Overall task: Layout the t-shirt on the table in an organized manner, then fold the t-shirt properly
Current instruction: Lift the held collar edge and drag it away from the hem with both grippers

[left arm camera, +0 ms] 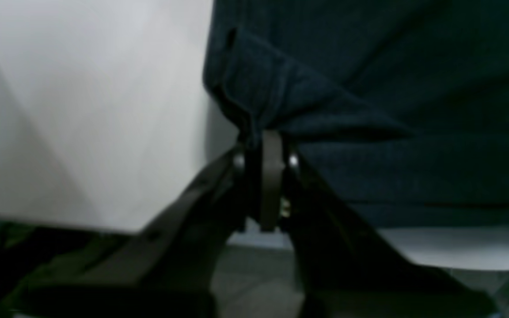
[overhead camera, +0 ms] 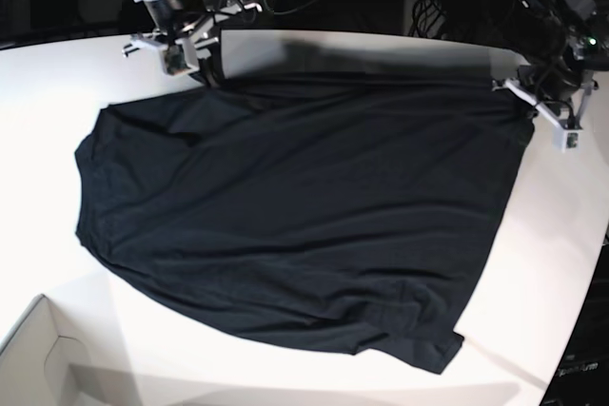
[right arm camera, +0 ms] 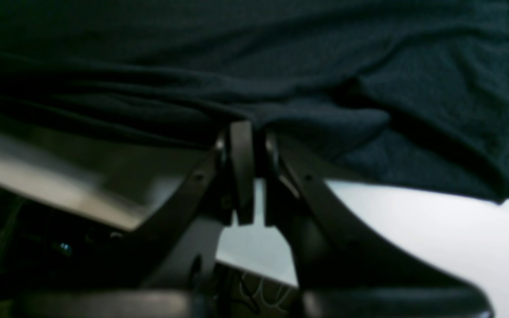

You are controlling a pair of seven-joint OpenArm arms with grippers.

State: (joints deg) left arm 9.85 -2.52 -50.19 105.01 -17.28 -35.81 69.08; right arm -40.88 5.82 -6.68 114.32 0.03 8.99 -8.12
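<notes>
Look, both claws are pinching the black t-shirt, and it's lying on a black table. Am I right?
Nearly. The left claw and right claw do pinch the t-shirt, but the table is white, not black. The base view shows the dark shirt spread on its pale top.

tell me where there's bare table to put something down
Bare table runs between the t-shirt and the table's right edge. Another strip lies left of the shirt, above the cardboard box. The far edge is crowded: the right gripper and left gripper both pinch the shirt there.
</notes>
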